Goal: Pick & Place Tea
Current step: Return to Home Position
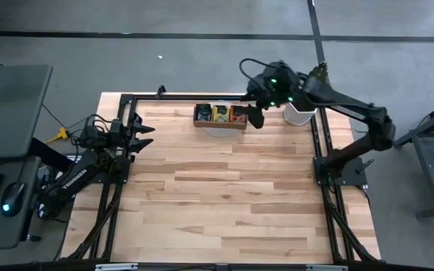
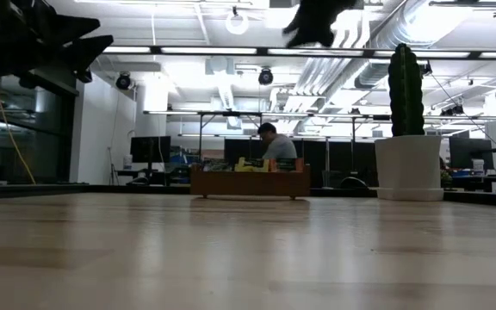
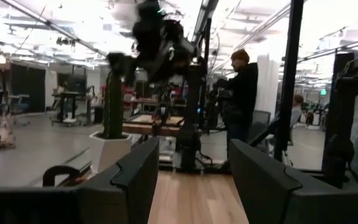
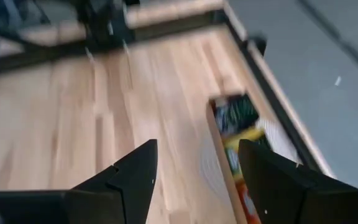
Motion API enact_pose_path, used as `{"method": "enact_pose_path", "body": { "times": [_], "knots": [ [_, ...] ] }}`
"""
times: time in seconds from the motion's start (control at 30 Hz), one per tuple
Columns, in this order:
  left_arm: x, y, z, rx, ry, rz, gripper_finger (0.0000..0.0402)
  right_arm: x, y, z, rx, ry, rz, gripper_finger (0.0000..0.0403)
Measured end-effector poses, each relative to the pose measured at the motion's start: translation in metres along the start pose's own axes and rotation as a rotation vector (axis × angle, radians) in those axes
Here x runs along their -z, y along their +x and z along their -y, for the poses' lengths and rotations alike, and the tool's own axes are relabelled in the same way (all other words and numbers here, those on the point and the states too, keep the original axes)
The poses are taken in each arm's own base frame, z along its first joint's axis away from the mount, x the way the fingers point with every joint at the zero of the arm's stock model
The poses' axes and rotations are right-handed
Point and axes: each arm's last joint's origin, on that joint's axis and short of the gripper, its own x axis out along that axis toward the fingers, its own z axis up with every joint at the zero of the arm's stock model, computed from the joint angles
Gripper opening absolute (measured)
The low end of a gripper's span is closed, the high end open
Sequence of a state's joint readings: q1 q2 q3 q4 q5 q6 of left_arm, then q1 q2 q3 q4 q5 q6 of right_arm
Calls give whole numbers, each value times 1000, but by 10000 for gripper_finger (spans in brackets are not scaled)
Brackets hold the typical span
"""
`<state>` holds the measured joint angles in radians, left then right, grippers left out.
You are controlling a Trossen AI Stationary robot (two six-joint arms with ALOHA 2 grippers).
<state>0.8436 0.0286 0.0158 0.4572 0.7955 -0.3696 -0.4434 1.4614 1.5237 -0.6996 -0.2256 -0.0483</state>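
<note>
The tea sachets lie in a brown wooden tray at the table's far edge: dark ones at its left end, yellow ones in the middle, orange ones at its right end. My right gripper hangs high over the tray's right end, open, with nothing between its fingers; its wrist view shows the tray and sachets below. My left gripper waits open at the table's left edge, also empty.
A white pot with a tall green cactus stands just right of the tray at the far right corner. A black frame runs along the table's edges. The wooden tabletop stretches toward the near edge. People stand in the room beyond.
</note>
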Motion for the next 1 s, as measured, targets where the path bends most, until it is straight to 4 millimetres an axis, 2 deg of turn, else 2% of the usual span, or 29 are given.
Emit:
{"method": "enact_pose_path", "body": {
  "times": [0.1, 0.2, 0.33, 0.43, 0.57, 0.67, 0.8, 0.9, 1.0],
  "knots": [
    [2, 0, -1, -10, -8, -11, 192, -7, -19, -23, 24, -1, 79, 220],
    [0, 0, 0, -16, 0, 7, 192, -7, -28, -43, 67, 0, 105, 220],
    [1, 4, 4, -2, -9, 31, 192, -6, -27, -66, 113, -11, 108, 220],
    [2, 8, 10, 5, 7, 59, 192, -1, -15, -80, 123, -1, 180, 220],
    [4, 14, 21, 50, -6, 81, 192, 26, 10, -86, 15, 67, 307, 220],
    [7, 18, 30, 45, 15, 81, 192, 53, 18, -90, -66, 117, 396, 220],
    [15, 21, 41, -13, 21, 25, 192, 86, 9, -91, -80, 158, 466, 220],
    [23, 21, 48, -31, 45, -48, 192, 109, -9, -87, -29, 174, 512, 220],
    [23, 20, 52, -51, 60, -50, 192, 135, -27, -80, -20, 197, 608, 220]
  ]
}}
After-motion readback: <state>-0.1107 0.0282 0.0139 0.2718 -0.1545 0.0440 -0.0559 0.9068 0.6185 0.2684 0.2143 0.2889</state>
